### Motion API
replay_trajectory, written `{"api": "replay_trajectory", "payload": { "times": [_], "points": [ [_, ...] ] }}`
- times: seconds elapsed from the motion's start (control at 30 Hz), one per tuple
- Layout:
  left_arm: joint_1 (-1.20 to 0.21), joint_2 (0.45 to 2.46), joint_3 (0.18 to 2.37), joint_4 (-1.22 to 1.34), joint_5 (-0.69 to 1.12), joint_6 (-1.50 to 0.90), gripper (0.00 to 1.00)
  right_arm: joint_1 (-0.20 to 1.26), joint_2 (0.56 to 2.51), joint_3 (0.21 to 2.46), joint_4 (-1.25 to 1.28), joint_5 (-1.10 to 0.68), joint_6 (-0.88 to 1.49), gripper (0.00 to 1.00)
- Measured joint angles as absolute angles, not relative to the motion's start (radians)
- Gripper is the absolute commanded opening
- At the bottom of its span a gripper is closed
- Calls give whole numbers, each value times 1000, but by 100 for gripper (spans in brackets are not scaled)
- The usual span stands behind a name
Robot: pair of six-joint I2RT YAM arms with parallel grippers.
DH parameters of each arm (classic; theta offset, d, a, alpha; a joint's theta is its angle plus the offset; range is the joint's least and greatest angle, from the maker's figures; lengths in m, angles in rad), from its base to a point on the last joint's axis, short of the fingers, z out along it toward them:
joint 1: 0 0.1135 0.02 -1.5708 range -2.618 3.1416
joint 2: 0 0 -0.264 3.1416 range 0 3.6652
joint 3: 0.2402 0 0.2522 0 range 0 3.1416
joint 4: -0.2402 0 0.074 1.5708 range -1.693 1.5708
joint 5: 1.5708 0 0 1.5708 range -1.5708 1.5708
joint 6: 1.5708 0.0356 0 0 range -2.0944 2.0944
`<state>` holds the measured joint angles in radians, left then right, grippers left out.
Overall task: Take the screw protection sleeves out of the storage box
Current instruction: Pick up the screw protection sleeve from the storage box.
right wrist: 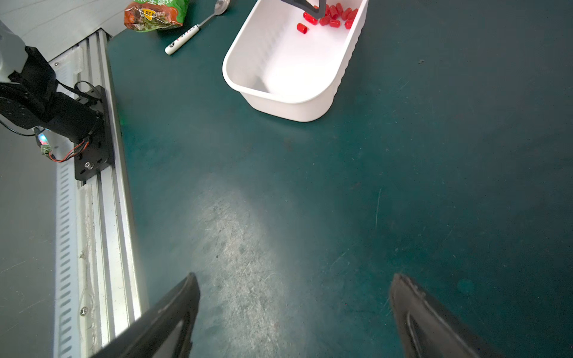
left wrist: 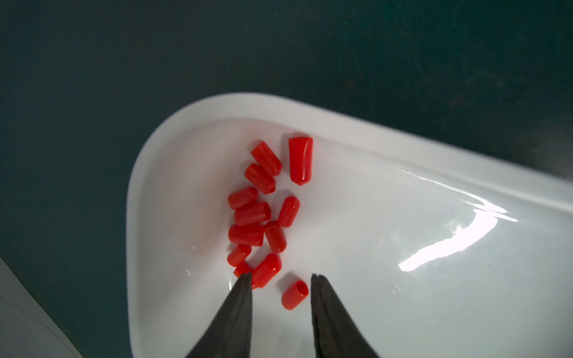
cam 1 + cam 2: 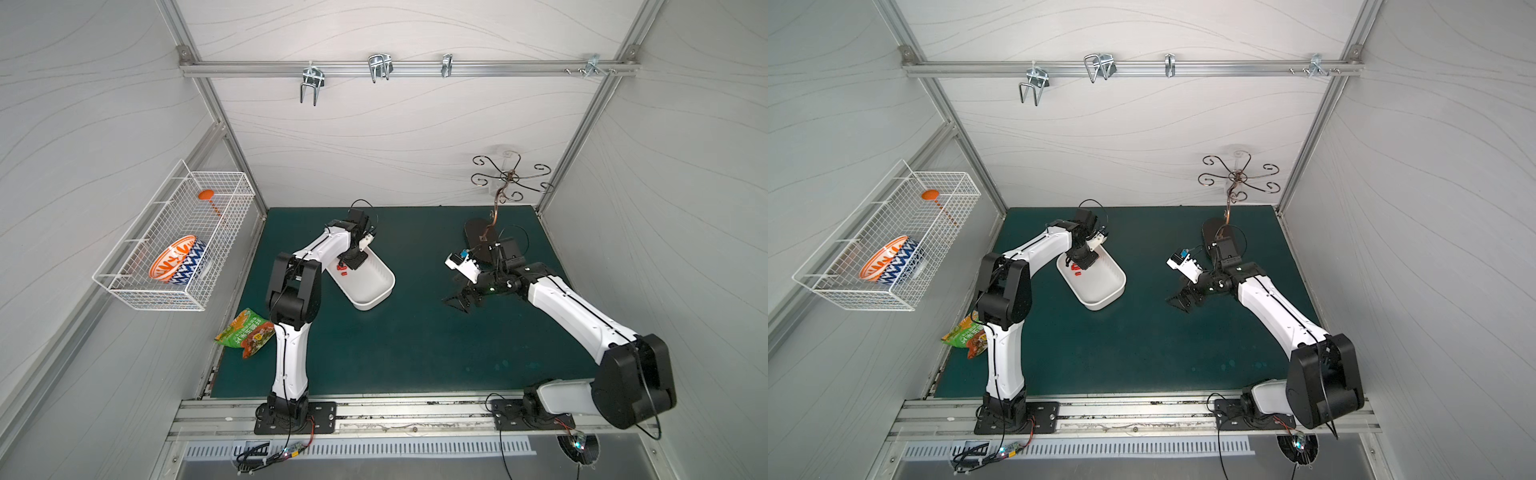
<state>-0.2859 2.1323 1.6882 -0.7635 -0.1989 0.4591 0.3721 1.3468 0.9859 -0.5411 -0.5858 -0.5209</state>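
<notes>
Hovering inside the shallow white plastic storage box (image 2: 248, 99), your left gripper (image 2: 280, 276) held its two dark jaws narrowly apart, and one bright red cylindrical screw protection sleeve (image 2: 294, 294) lay on the box floor between the tips, with a gap on either side and gripped by neither. About a dozen such sleeves were in the box. The remaining sleeves (image 2: 252, 214) were clustered just beyond the tips, close to a rounded corner, and one fingertip (image 2: 245, 280) partly hid a sleeve at the cluster's edge; whether it touched that sleeve you could not tell. In both top views the box (image 3: 374, 297) (image 3: 1104, 299) rested on the dark green table mat (image 3: 395, 353), with the red sleeves (image 3: 341, 271) (image 3: 1076, 269) gathered at the end beneath the left wrist. Your right gripper (image 1: 294, 279) stood well apart from the box, its jaws spread wide above bare mat and holding nothing; its wrist view showed the box wall (image 1: 291, 108) and the sleeves (image 1: 333, 17) inside. A green and orange snack packet (image 1: 155, 12) and a metal spoon with a white handle (image 1: 192, 32) lay on the mat near the box. On the side wall hung a white wire mesh basket (image 3: 174, 286) holding an orange and blue patterned bowl (image 3: 176, 259).
</notes>
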Motion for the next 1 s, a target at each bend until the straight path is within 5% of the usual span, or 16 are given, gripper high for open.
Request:
{"api": "replay_trajectory", "payload": {
  "times": [0.6,1.0],
  "points": [
    [-257,2190,1680,-698,-199,472,29,372,1361,986,-541,-577,-522,99],
    [-244,2194,1650,-636,-198,476,16,372,1381,986,-542,-579,-522,99]
  ]
}}
